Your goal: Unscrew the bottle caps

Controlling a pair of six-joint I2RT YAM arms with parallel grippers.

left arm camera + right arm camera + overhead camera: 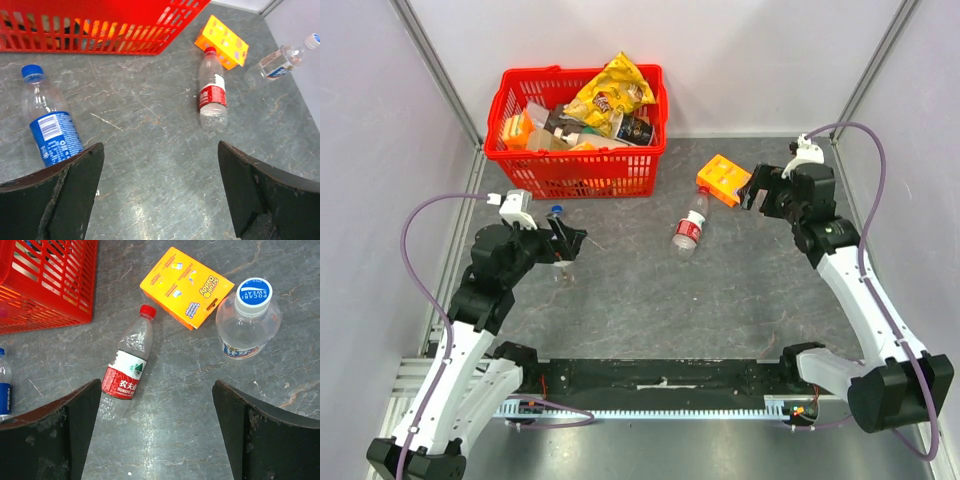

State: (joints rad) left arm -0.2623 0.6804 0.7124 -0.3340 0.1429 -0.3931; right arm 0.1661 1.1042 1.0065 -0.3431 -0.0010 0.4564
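The red-labelled bottle [689, 229] lies on its side mid-table, its red cap [147, 311] pointing at the orange box; it also shows in the left wrist view [212, 95]. The blue-labelled bottle [50, 127] with its blue cap [32, 72] is just left of my left gripper [160, 165], which is open and empty. The nearly plain bottle [248, 325] stands upright with a pale, blue-topped cap [254, 294], ahead and to the right of my right gripper [156, 405], which is open and empty. In the top view that bottle is hidden by the right arm.
A red basket [577, 165] full of snack packs stands at the back left. An orange box [724, 180] lies flat beside the right gripper [757, 188]. The left gripper [565, 242] hovers near the table's left side. Grey walls enclose the table.
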